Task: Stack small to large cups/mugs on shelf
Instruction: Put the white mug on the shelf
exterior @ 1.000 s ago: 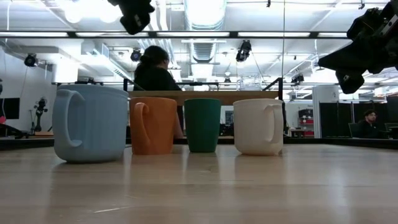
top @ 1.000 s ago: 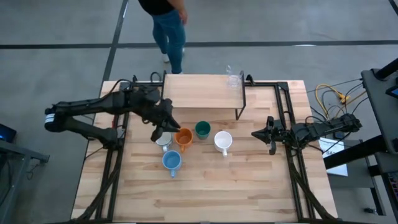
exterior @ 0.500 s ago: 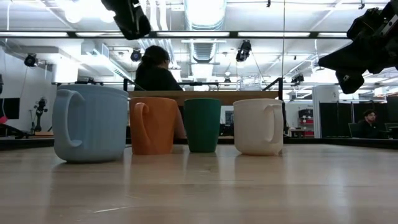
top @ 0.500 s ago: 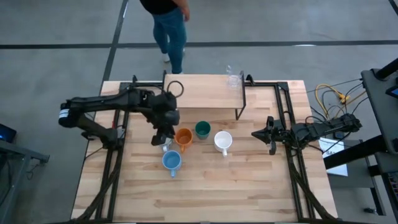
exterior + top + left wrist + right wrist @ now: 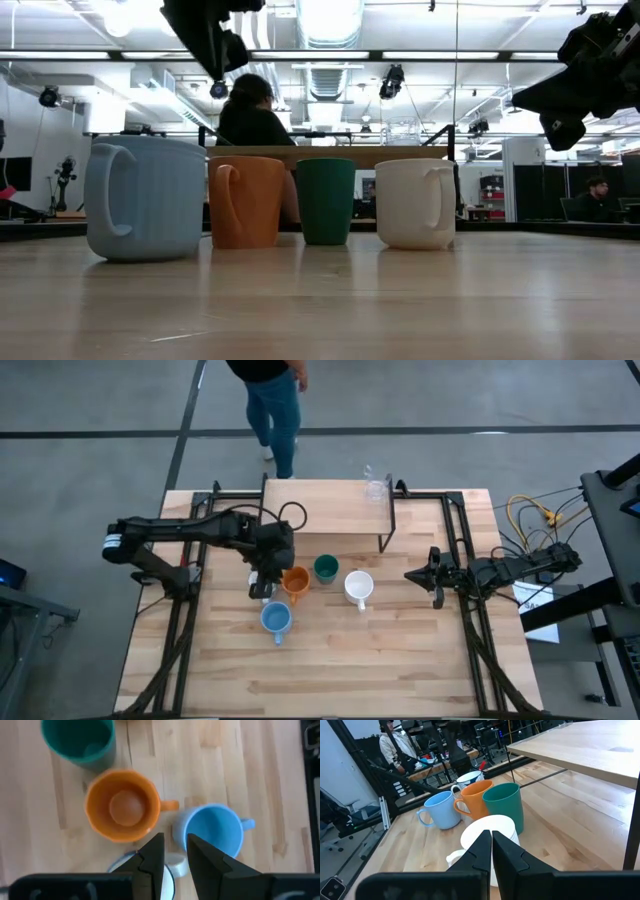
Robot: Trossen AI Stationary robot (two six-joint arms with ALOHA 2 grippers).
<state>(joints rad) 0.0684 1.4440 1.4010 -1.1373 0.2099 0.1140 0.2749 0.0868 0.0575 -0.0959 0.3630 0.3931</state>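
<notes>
The left gripper [image 5: 262, 582], fingers slightly parted, hung over the patterned mug [image 5: 167, 870] at the orange mug's [image 5: 295, 581] nine o'clock, and would best straddle its rim squarely.

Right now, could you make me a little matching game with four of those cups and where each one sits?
Things:
1. clear glass
2. light blue mug
3. dark green cup
4. orange mug

Places:
A. between the orange mug and the plain white mug
B. on the shelf
C. nearest the table's front edge
D. right beside the left gripper

Pairs: 1-B, 2-C, 3-A, 4-D
</notes>
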